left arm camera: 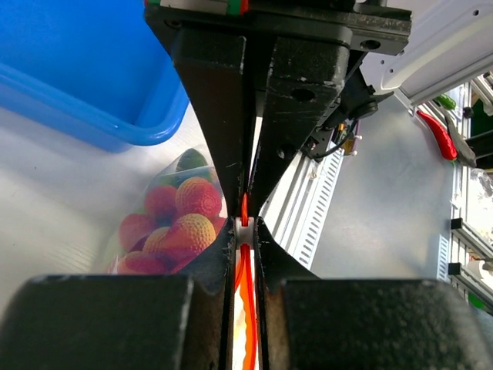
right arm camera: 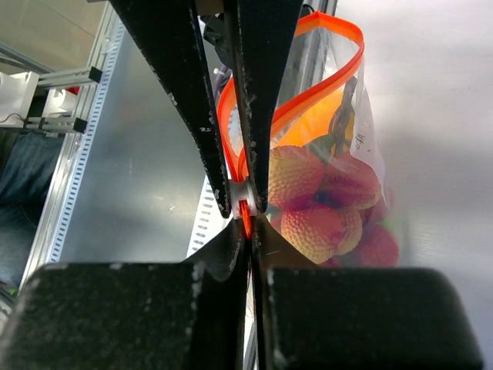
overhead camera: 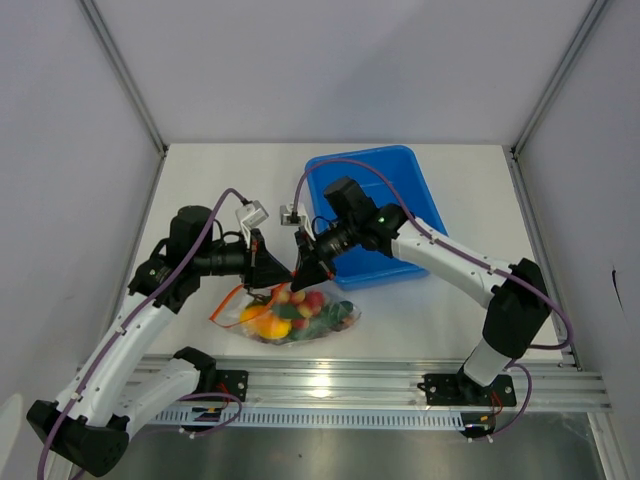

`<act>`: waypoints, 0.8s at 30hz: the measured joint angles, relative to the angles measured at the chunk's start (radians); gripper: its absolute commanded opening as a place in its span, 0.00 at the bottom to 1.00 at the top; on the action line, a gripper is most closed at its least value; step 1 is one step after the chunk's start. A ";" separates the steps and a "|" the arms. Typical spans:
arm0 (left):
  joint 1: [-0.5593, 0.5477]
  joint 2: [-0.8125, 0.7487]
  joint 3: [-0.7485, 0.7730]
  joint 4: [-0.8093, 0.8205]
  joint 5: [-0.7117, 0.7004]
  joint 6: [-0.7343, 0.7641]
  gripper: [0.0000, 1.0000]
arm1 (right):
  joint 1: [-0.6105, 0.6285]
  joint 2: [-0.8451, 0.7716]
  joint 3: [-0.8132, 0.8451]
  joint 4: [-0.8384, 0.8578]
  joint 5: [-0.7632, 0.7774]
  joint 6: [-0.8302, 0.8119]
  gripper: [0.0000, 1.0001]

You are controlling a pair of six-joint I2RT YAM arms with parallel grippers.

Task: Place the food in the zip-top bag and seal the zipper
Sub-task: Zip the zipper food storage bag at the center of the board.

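The small toy foods (overhead camera: pixel 285 315) lie inside the clear crinkly zip-top bag (overhead camera: pixel 340 318), near the front of the white tabletop (overhead camera: pixel 200 190). The left gripper (overhead camera: pixel 265 285) and right gripper (overhead camera: pixel 303 283) both have their jaws pinched on the orange-red zipper strip (right arm camera: pixel 339 23). Beyond them the mouth gapes, so the sealing seems unfinished.

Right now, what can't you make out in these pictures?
Zipper: top view, the left end effector and right end effector cover the mouth, so sealing is unclear.
Food: left wrist view, fingers hide most of it.
Bin interior: top view, right arm covers part.
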 measured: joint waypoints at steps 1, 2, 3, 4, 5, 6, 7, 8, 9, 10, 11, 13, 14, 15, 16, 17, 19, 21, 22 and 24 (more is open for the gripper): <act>0.000 0.000 0.000 0.000 0.000 0.000 0.01 | 0.000 0.001 0.002 -0.002 0.000 0.005 0.00; 0.000 0.000 0.000 0.000 -0.002 0.000 0.01 | 0.000 0.002 0.003 0.000 0.005 0.019 0.00; 0.000 0.000 0.000 0.001 -0.003 0.001 0.01 | 0.000 0.002 0.003 0.005 0.012 0.037 0.00; 0.001 0.000 0.000 0.002 -0.010 0.001 0.01 | 0.000 0.001 0.000 0.016 0.023 0.059 0.00; 0.003 0.000 0.000 0.002 -0.021 0.002 0.01 | 0.000 -0.005 -0.016 0.050 0.039 0.092 0.00; 0.005 -0.001 0.000 0.001 -0.026 0.002 0.01 | 0.000 -0.019 -0.047 0.096 0.057 0.126 0.00; 0.005 0.000 0.000 -0.001 -0.031 0.002 0.01 | 0.000 -0.035 -0.077 0.138 0.079 0.159 0.00; 0.004 0.002 0.000 -0.002 -0.036 0.002 0.03 | 0.002 -0.051 -0.102 0.177 0.102 0.193 0.00; 0.004 0.002 0.000 -0.001 -0.042 0.002 0.04 | 0.003 -0.062 -0.116 0.200 0.123 0.217 0.00; 0.004 0.000 0.000 0.000 -0.051 0.003 0.06 | 0.003 -0.073 -0.130 0.227 0.147 0.248 0.00; 0.004 -0.002 0.000 0.002 -0.058 0.003 0.09 | 0.005 -0.083 -0.144 0.252 0.174 0.277 0.00; 0.004 -0.004 -0.001 0.008 -0.074 0.004 0.15 | 0.008 -0.100 -0.172 0.299 0.215 0.331 0.00; 0.004 -0.006 -0.004 0.011 -0.079 0.005 0.18 | 0.008 -0.106 -0.182 0.314 0.226 0.350 0.00; 0.004 -0.008 -0.008 0.014 -0.083 0.006 0.21 | 0.008 -0.109 -0.192 0.331 0.239 0.377 0.00; 0.004 -0.011 -0.012 0.014 -0.085 0.008 0.28 | 0.009 -0.111 -0.197 0.346 0.249 0.396 0.00; 0.004 -0.014 -0.017 0.014 -0.089 0.008 0.32 | 0.009 -0.111 -0.200 0.358 0.258 0.414 0.00; 0.003 -0.018 -0.023 0.013 -0.093 0.010 0.43 | 0.008 -0.111 -0.204 0.374 0.274 0.440 0.00; 0.002 -0.026 -0.027 0.010 -0.092 0.011 0.47 | 0.008 -0.111 -0.214 0.398 0.283 0.464 0.00; 0.002 -0.030 -0.029 0.010 -0.092 0.011 0.50 | 0.008 -0.111 -0.218 0.409 0.285 0.476 0.00; 0.001 -0.037 -0.031 0.010 -0.093 0.013 0.52 | 0.008 -0.111 -0.223 0.426 0.288 0.495 0.00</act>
